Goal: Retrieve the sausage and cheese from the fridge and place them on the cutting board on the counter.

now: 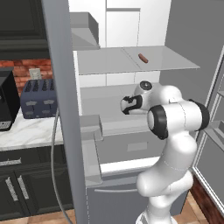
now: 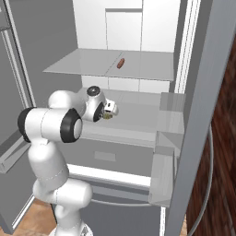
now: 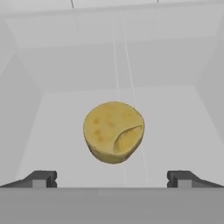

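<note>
The cheese (image 3: 113, 131) is almost wholly hidden behind the robot's wrist in both base views, with just a speck of yellow beside the hand in the right one; the jaws are cut by the hand view's bottom edge, only their dark tips (image 3: 41, 178) showing. The open fridge door (image 1: 63, 109) covers part of the toaster (image 1: 39, 98) and of the surface (image 1: 26, 129); the black appliance (image 1: 8, 100) is cut by the left edge; the sausage (image 1: 143, 58) is too small for any detail.

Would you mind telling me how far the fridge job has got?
Done: the fridge doors stand open. In hand: the open claw faces the cheese on a lower shelf, not yet gripping it. Left: the sausage lies on the upper shelf; both must go onto the cutting board.
</note>
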You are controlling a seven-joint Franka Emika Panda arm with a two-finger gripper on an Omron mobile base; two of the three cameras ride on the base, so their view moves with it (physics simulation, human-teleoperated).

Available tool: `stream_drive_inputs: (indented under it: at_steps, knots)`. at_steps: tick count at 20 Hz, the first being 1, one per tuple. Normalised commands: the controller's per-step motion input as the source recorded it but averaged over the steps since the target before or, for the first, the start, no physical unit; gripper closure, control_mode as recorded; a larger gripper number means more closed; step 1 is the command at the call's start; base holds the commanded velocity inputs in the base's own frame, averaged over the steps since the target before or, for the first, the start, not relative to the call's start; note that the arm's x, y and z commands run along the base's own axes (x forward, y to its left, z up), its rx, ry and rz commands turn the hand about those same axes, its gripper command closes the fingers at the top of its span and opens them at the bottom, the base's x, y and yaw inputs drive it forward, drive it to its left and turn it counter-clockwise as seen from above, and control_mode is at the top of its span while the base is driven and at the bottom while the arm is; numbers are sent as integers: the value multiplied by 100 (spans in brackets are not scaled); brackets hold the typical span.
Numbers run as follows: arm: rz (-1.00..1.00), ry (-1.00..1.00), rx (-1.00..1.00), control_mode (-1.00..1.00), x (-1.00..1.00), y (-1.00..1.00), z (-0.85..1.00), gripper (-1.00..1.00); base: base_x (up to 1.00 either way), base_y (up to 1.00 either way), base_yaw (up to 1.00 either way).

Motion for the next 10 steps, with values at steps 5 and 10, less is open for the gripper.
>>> stream_drive_inputs:
  at_steps: [5,10]
  knots:
    - [0,2,0,-100,7,0,-24,-100,0,0,0]
    - [0,0,0,-100,15,0,-11,-100,0,0,0]
